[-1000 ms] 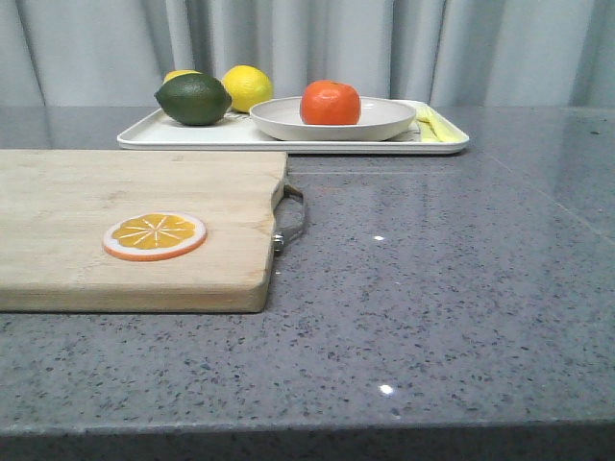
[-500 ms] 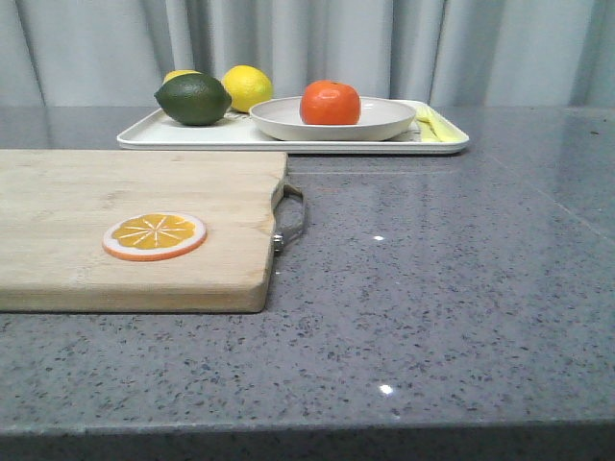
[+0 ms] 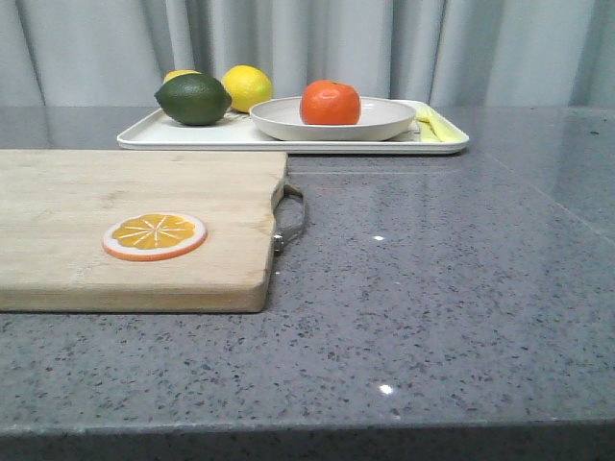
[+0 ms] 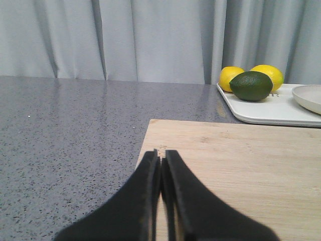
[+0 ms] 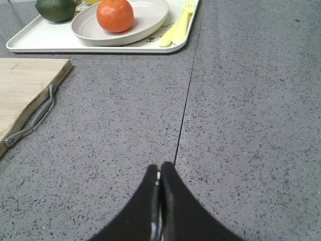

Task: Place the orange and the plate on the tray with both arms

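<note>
The orange (image 3: 330, 103) sits in the off-white plate (image 3: 384, 122), and the plate rests on the white tray (image 3: 154, 135) at the back of the table. The right wrist view shows the orange (image 5: 115, 15), the plate (image 5: 150, 15) and the tray (image 5: 35, 40) as well. The left wrist view shows the tray (image 4: 261, 111) and an edge of the plate (image 4: 308, 98). My left gripper (image 4: 161, 154) is shut and empty over the wooden cutting board. My right gripper (image 5: 160, 167) is shut and empty over the bare counter. Neither gripper shows in the front view.
A wooden cutting board (image 3: 77, 192) with a metal handle (image 3: 291, 219) lies front left and carries a flat orange slice (image 3: 155, 235). On the tray are a dark green lime (image 3: 193, 99), two yellow lemons (image 3: 247, 86) and yellow cutlery (image 3: 434, 125). A grey curtain hangs behind.
</note>
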Tool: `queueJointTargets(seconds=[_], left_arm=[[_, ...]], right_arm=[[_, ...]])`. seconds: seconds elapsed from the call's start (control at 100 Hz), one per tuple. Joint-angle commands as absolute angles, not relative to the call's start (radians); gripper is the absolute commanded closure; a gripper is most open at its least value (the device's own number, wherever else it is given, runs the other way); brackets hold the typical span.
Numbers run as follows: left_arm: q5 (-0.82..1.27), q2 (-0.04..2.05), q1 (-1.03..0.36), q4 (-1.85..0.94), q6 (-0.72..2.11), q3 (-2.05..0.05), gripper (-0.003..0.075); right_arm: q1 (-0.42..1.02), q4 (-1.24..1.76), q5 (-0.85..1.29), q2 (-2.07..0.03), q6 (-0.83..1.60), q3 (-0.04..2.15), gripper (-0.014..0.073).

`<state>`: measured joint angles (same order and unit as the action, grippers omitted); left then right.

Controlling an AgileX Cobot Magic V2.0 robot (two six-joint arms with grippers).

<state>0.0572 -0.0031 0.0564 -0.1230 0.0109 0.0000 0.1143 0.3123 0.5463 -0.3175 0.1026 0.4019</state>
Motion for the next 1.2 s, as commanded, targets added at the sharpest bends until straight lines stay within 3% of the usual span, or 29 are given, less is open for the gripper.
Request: queueJointTargets(seconds=[0.0,0.21,0.57,0.86,1.19], left_arm=[[-0.020,-0.035,0.058,-0.130,0.006,0.023,0.0739],[-0.020,-0.035,0.058,-0.130,0.006,0.023,0.0739],[-0.020,-0.035,0.058,-0.130,0.006,0.023,0.0739],[-0.020,-0.035,0.058,-0.130,0.006,0.023,0.0739],[-0.020,-0.035,0.058,-0.130,0.006,0.023,0.0739]], right_arm=[[0.109,0.304,0.465,-0.323,0.115,0.428,0.0662],[0.109,0.299,0.404,-0.323,0.115,0.370,0.0662],[0.046,0.078,-0.014,-0.223,-0.008,0.175,0.0662],[-0.066,-0.023,-0.069,-0.121,-0.089,0.061,0.0662],[-0.073,-0.063,-0.089,0.031,-0.105,-0.028,0.0662]])
